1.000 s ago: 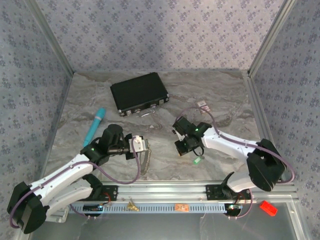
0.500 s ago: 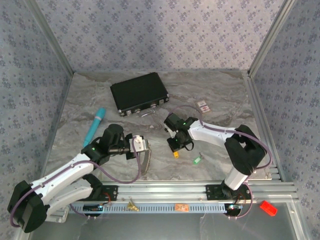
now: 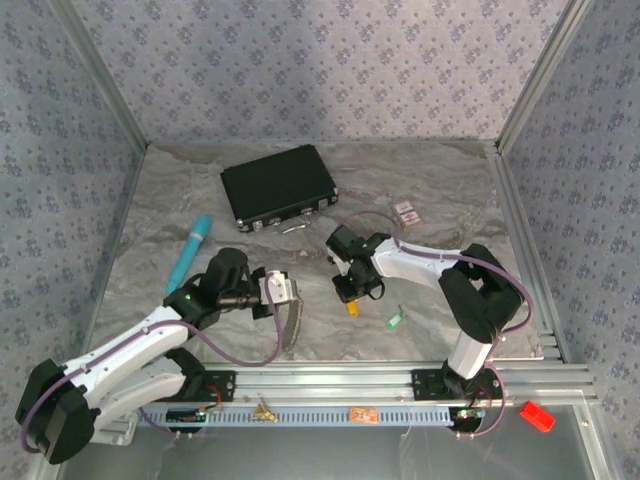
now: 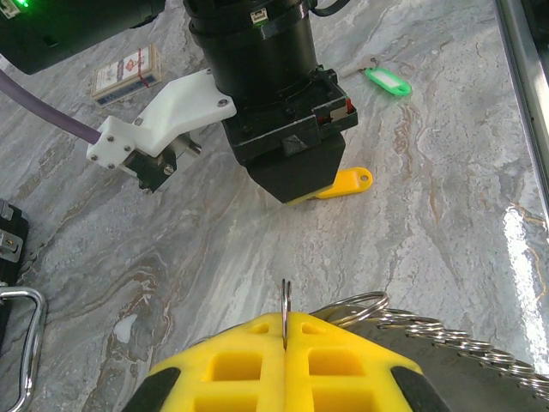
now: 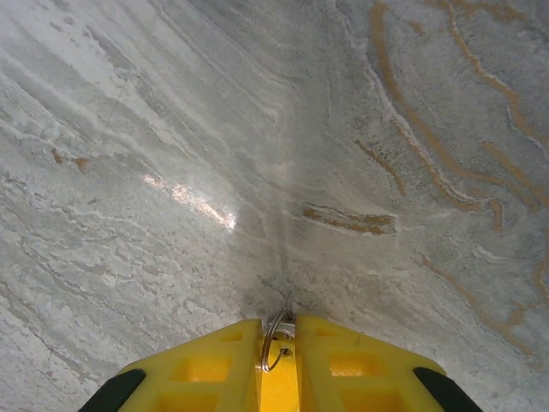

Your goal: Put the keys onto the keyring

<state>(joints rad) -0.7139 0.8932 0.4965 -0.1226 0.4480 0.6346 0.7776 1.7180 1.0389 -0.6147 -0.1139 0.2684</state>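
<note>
The left gripper [image 4: 286, 324] has its yellow pads [image 4: 343, 356] pressed fully together on the keyring [image 4: 446, 339]. It pinches the small split ring at the end, and this ring stands upright above the pads. The rest of the chain hangs and lies behind, toward the near edge of the marble table [image 4: 446, 215].

The right gripper [image 5: 280, 336] stands low over the table, just beside the left one and pointing almost straight down. Its jaws are only a narrow gap apart. In this gap sit the little wire loop and the head of the yellow key [image 4: 345, 182], and the far end of the key sticks out sideways under the fingers. I cannot tell whether the jaws really press on the key or are loose around it. The green key [image 4: 388, 81] lies alone on the table, further to the right, untouched.

In my judgement the step in hand is to bring the yellow key to the held ring. To do it well, the right arm first needs a firm grip on the plastic head, with the wire loop free in front of the fingertips. The left arm should hold the split ring steady and upright, because the opening is very thin. The approach should be slow and in line with the ring's plane. If the key is loose, it may turn or drop.
</note>
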